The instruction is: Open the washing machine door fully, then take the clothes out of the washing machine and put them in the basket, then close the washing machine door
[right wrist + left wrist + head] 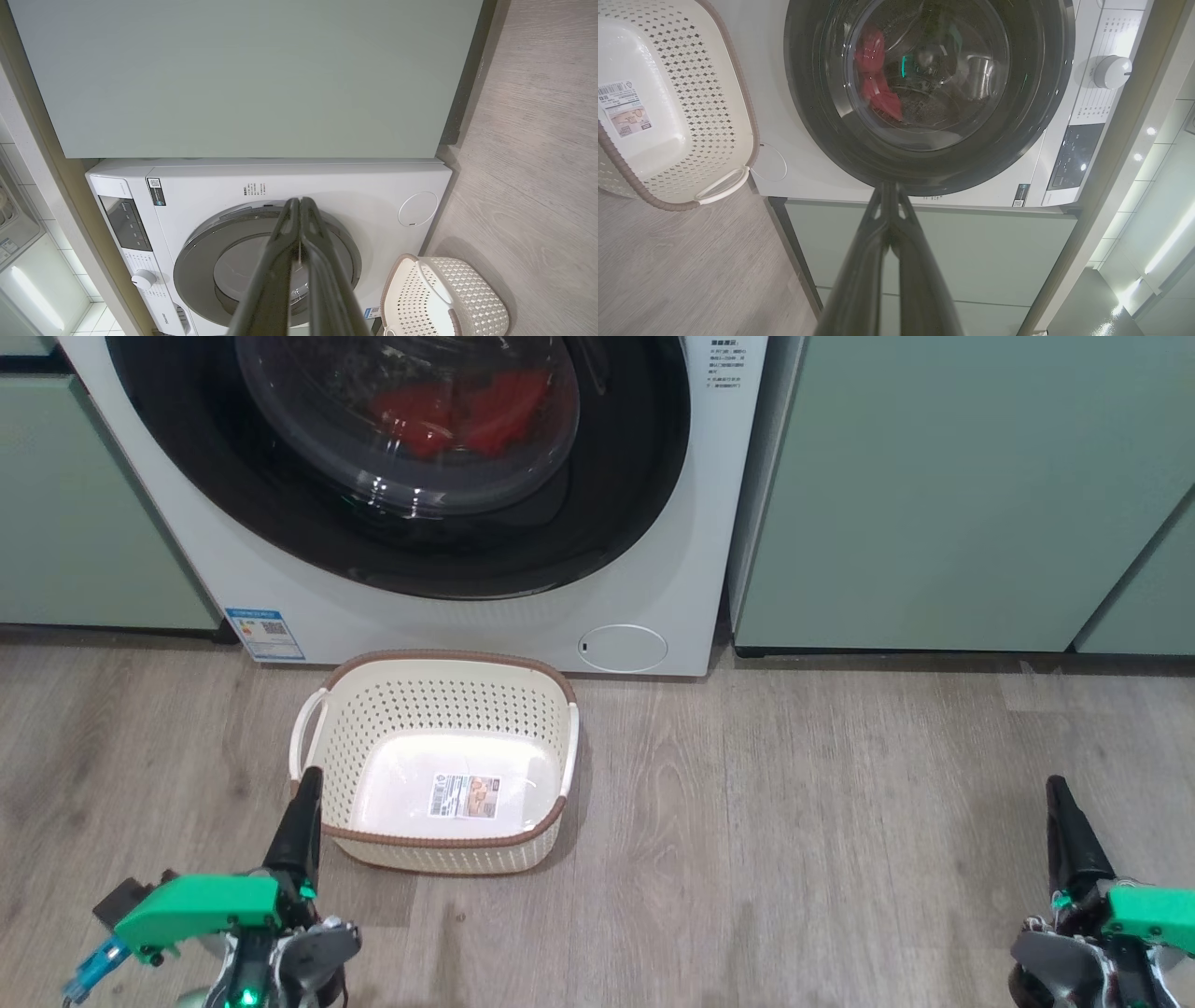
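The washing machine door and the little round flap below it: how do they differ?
The washing machine door is large, the flap small. The door has a glossy black rim and clear window showing red clothes; the flap is plain white. The door fills the front's middle, the flap sits at a bottom corner. Both are round, but only the flap is shut; the door is ajar.

The big round washing machine door (401, 560) with its glossy black rim is cut by the head view's top edge; bright red fabric clothes (457, 415) blur behind its window (411, 485).
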Motion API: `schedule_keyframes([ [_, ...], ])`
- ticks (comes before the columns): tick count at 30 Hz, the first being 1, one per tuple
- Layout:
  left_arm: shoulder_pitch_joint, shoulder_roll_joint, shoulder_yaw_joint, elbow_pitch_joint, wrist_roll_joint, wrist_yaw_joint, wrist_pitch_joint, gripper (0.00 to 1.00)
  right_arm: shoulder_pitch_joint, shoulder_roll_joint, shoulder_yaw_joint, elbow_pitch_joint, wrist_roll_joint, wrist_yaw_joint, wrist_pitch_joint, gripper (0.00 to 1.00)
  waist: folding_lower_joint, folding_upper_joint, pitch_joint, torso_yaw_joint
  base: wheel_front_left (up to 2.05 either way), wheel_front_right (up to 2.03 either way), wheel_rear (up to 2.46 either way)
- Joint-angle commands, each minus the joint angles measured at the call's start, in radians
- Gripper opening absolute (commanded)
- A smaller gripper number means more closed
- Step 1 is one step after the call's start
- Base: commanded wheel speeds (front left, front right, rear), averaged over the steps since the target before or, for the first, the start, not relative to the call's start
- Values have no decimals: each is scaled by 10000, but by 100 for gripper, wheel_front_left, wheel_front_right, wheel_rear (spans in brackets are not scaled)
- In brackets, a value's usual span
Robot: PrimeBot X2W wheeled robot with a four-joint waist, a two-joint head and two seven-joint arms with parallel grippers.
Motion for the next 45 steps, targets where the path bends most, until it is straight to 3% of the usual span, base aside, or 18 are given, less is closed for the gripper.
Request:
schedule_keyframes([
  [1,-524,75,293,-354,-44,-67,58,0,-460,-43,191,-401,61,-6,56,0,0,0,0,0,0,0,0],
  [6,-524,75,293,-354,-44,-67,58,0,-460,-43,191,-401,61,-6,56,0,0,0,0,0,0,0,0],
  [7,-3,1,2,-2,3,0,-4,100,-2,0,3,-2,0,0,-3,100,0,0,1,0,0,0,0],
  [13,658,-91,-16,886,11,11,-18,100,418,120,42,921,-4,2,-16,100,0,0,11,0,0,0,0],
  [22,482,-77,23,737,464,6,-283,100,262,108,243,821,-325,1,-281,100,0,0,42,6,0,0,0],
  [45,117,-50,265,102,3520,22,-930,100,-98,80,615,112,-3487,0,-929,100,0,0,115,32,0,0,0],
])
